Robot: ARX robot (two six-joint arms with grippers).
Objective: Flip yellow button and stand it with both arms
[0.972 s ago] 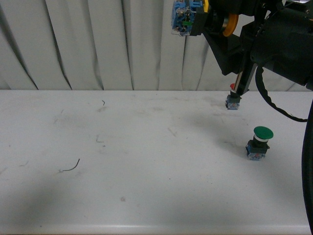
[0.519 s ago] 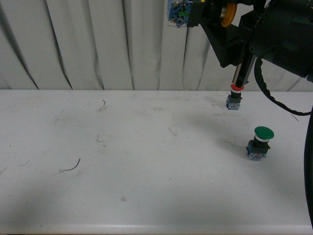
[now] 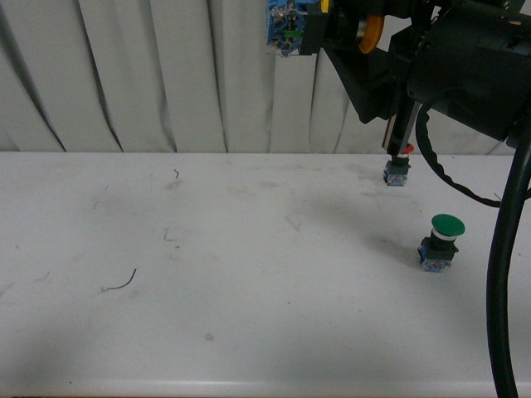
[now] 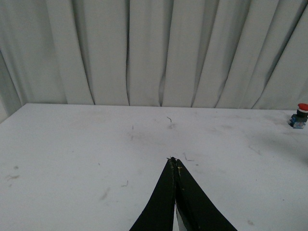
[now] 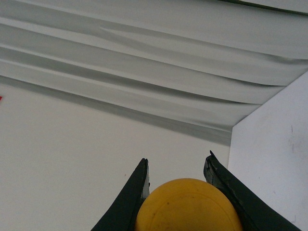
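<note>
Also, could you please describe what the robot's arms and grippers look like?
The right arm is bulky and black, with angular housings and a thick black cable looping beside it. The right gripper has dark, tapering fingers. The left gripper shows slim black fingers narrowing to a point.

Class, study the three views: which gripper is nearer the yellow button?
Right. The right gripper grips the yellow button by its black body, high above the table. The left gripper sits shut, well above the table, and the yellow button is nowhere in its view.
</note>
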